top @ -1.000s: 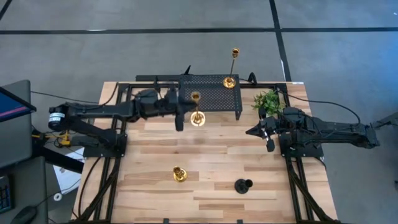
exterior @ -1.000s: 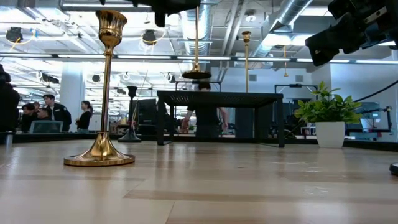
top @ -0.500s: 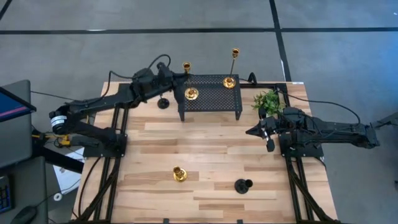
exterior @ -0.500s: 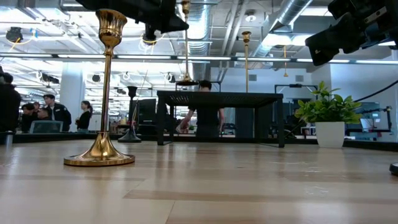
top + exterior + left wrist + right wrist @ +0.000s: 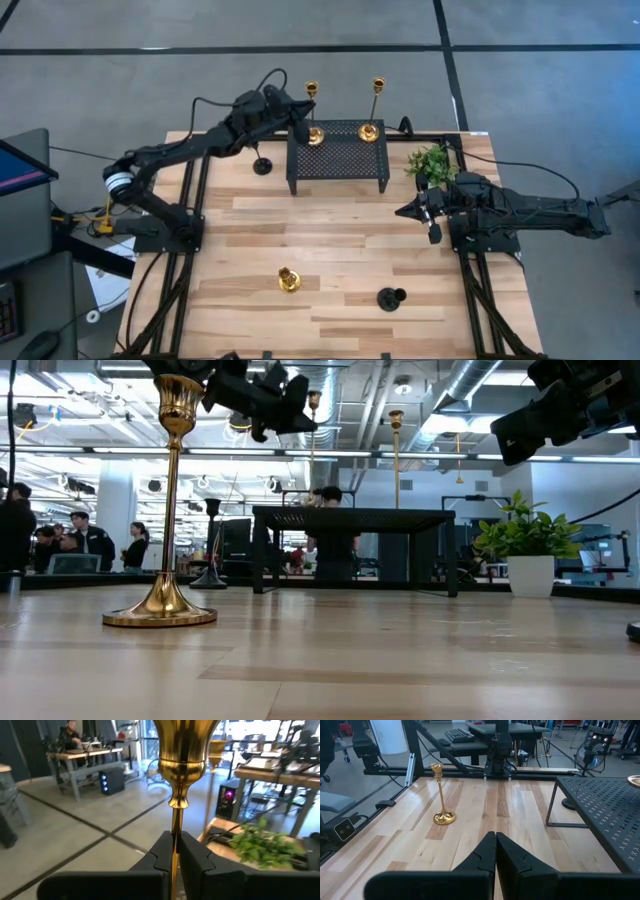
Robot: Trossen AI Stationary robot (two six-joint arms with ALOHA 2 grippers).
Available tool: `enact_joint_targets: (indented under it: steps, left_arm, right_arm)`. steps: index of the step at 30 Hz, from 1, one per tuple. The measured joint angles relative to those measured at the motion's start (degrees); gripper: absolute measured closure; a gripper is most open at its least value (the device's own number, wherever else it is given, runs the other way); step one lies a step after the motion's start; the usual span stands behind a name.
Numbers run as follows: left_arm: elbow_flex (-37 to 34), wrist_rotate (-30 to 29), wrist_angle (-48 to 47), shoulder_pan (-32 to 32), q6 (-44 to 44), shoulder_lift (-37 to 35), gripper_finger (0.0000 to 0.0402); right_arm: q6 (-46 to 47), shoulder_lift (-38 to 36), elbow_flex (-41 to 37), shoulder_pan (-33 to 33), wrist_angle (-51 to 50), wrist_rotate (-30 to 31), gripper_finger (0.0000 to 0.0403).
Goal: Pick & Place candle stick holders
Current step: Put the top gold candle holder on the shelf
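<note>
My left gripper (image 5: 300,124) is shut on a tall gold candlestick holder (image 5: 313,110) at the far left corner of the black mesh rack (image 5: 340,160). Its base (image 5: 315,135) is at the rack's top; whether it rests there I cannot tell. A second tall gold holder (image 5: 371,128) stands by its base on the rack's far right. A shorter gold holder (image 5: 288,280) and a black one (image 5: 391,297) stand near the front. Another black holder (image 5: 262,165) stands left of the rack. My right gripper (image 5: 425,212) is shut and empty. My left gripper pinches the thin stem (image 5: 174,827) between its two fingers (image 5: 192,855), just below the knob under the cup (image 5: 182,750). The fingers come level from the table's left, across the stem. The holder stays upright, its base over the rack's far left corner.
A small green plant (image 5: 431,161) in a white pot stands right of the rack, close to my right arm. Bare wood lies between the rack and the front holders. People and desks show in the room beyond the table (image 5: 80,540).
My left gripper has carried the tall gold holder from in front of the rack toward the table's far edge, to the rack's far left corner. The holder has stayed upright and kept about the same height.
</note>
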Motion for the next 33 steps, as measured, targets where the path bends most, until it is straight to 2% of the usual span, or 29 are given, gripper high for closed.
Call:
enact_joint_targets:
  steps: [4, 20, 33]
  left_arm:
    - [0.6, -1.59, -1.99, 1.19, 0.01, 1.33, 0.0387]
    - [0.66, -1.54, -1.38, 2.17, -0.68, 2.34, 0.0386]
    - [0.64, -1.58, -1.43, 2.14, -2.15, 2.34, 0.0339]
  right_arm:
    - [-0.15, -0.01, 0.0, 0.0, 0.0, 0.0, 0.0403]
    - [-0.17, -0.01, 0.0, 0.0, -0.07, 0.0, 0.0403]
    - [-0.15, -0.02, 0.0, -0.02, -0.48, 0.0, 0.0403]
